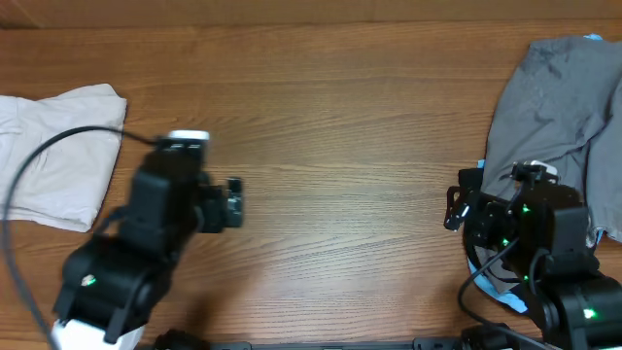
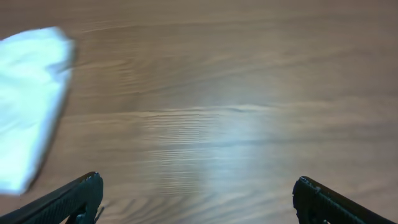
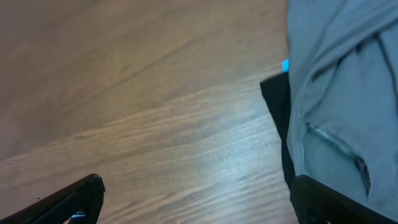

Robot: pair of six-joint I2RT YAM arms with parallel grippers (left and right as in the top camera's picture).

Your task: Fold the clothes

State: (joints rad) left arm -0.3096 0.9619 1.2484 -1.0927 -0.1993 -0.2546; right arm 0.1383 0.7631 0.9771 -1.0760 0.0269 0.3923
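Observation:
The clothes, a light beige garment point(image 1: 58, 156), lie in a flat, compact shape at the table's left edge. In the left wrist view they show as a pale blur point(image 2: 28, 99) at the left. My left gripper point(image 1: 206, 167) hangs to their right over bare wood, open wide with nothing between its fingers point(image 2: 199, 193). My right gripper point(image 1: 491, 187) is open too point(image 3: 199, 193), over wood just left of a grey crumpled garment point(image 1: 559, 107). Its right finger point(image 3: 336, 202) stands at that garment's edge point(image 3: 336, 93).
The grey garment lies in a heap at the right edge, with bits of blue point(image 1: 505, 297) and a dark cloth point(image 3: 273, 112) showing under it. A black cable point(image 1: 49, 156) from the left arm crosses the beige garment. Bare wooden table point(image 1: 340, 146) spans the middle.

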